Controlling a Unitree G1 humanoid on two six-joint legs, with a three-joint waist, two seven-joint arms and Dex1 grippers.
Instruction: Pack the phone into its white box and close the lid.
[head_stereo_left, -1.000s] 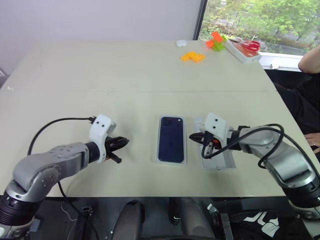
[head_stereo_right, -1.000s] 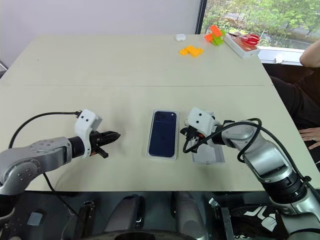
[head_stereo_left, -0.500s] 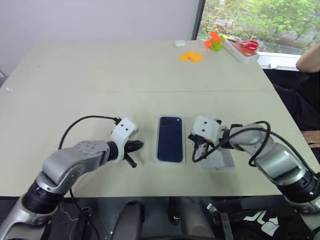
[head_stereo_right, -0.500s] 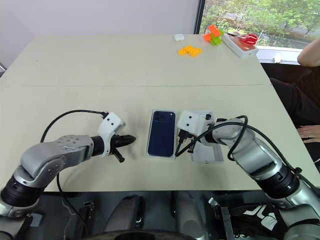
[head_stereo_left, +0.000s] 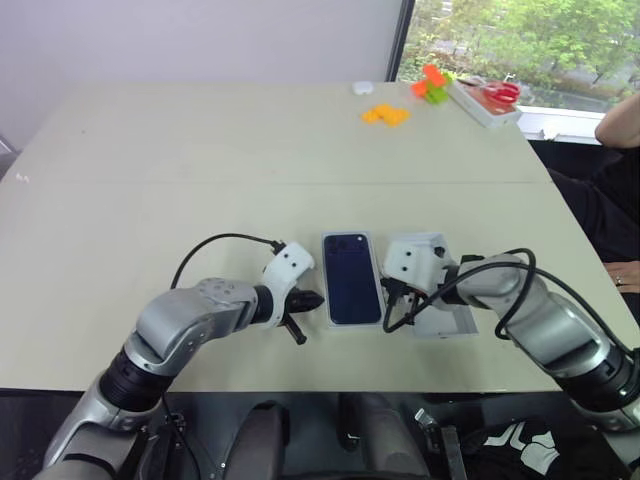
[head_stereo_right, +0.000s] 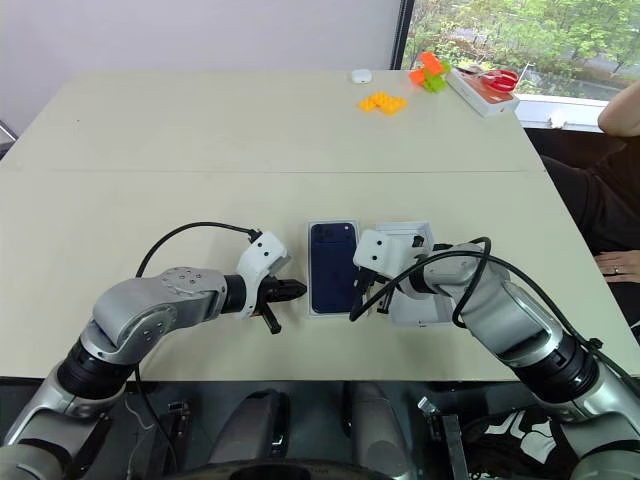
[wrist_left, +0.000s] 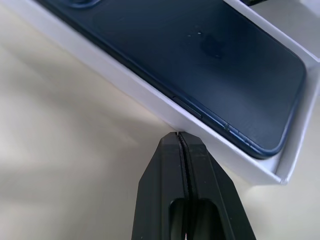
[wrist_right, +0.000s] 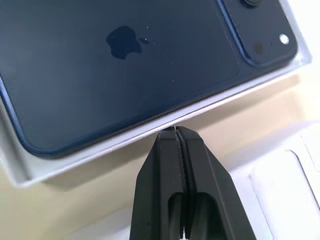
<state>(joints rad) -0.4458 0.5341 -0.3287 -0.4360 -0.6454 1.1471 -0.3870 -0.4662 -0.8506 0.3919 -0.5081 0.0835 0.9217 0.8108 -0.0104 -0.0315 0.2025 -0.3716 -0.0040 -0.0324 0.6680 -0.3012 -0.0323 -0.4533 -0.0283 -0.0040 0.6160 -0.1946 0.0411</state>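
Beside the white box (head_stereo_right: 346, 309) lies a white lid (head_stereo_right: 421, 305).

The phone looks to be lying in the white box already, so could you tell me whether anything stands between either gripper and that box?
Nothing visible does. The phone lies in the white box. The left gripper and right gripper, both shut, point at the box's opposite long walls across bare table.

Head overview; wrists near phone (wrist_left: 200, 65)
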